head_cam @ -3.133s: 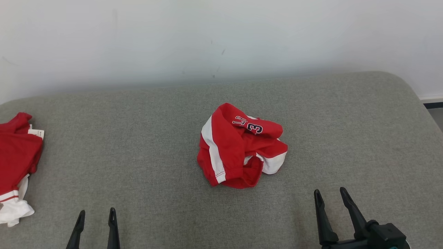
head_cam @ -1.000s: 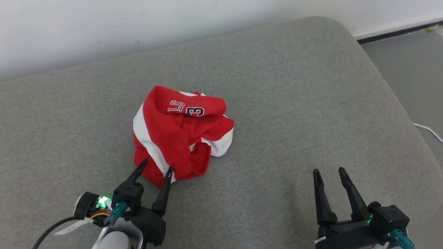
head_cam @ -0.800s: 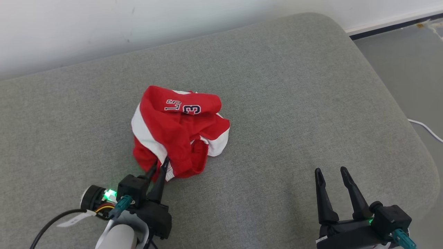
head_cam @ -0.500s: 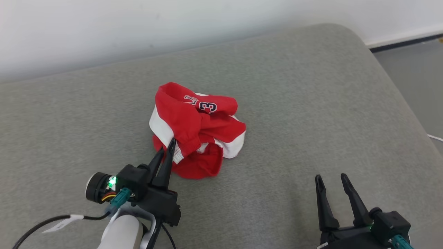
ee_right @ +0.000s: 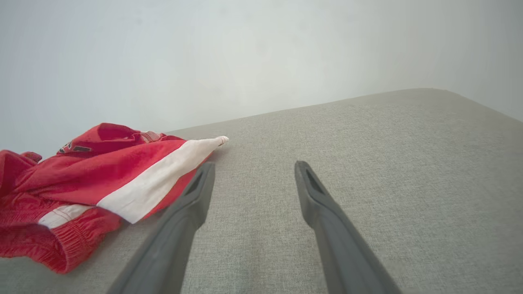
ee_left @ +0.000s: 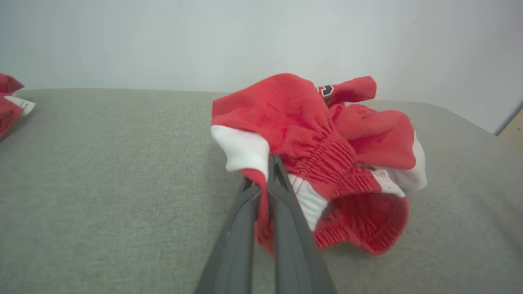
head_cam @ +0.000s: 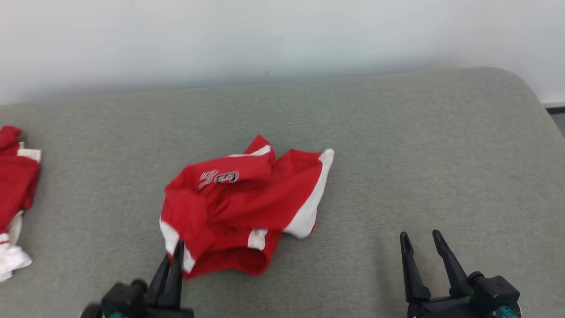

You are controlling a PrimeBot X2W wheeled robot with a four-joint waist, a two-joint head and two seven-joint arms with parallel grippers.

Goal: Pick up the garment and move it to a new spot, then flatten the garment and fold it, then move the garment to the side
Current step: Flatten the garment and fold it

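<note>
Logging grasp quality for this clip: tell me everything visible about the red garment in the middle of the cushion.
The garment looks like red shorts of soft fabric with white side stripes, a dark printed number and a ribbed elastic waistband. It lies crumpled on the grey cushion, its near-left edge pinched in the shut left end effector.

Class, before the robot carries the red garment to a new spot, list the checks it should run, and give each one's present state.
1. Left hand shut on the edge of the red garment: ok.
2. Garment lifted off the grey cushion: not ok, most of it lies crumpled there.
3. Right hand open and apart from the fabric: ok.
4. Other red garment at the far left, apart from this one: ok.
5. Pinch firm enough to hold through a lift: cannot tell.
</note>
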